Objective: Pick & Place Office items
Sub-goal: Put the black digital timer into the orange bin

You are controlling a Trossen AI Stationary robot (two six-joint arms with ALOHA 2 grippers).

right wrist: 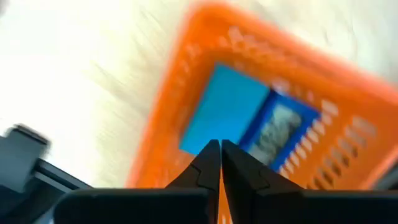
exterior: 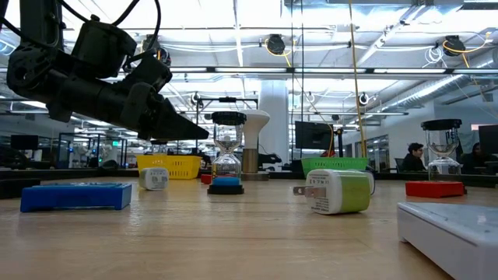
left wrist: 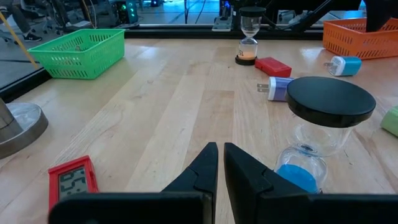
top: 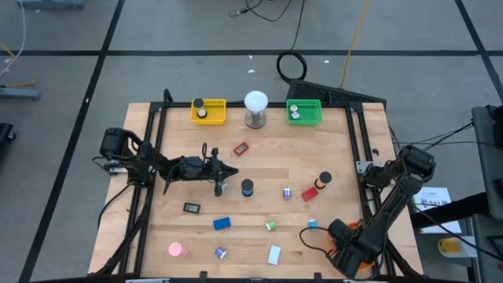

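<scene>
Hovering at about 5 o'clock on the desk [top: 259, 169], the right gripper [right wrist: 220, 149] has its fingers clenched on nothing, right over the orange tray [right wrist: 261, 118] with a blue block [right wrist: 227, 109] lying in it. Left gripper [left wrist: 221, 155] sits mid-desk around 9 o'clock, fingers clenched and empty, just beside the blue-sand hourglass [left wrist: 323, 134]. Other office items [top: 271, 226] lie scattered nearer 6 o'clock, with the yellow tray [top: 209, 111] and green tray [top: 304, 112] up at 12.

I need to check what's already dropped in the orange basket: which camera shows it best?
The right wrist view: the orange basket fills it, a blue item inside. The left wrist view shows one corner; the high view hides it under the right arm; the low view misses it.
</scene>
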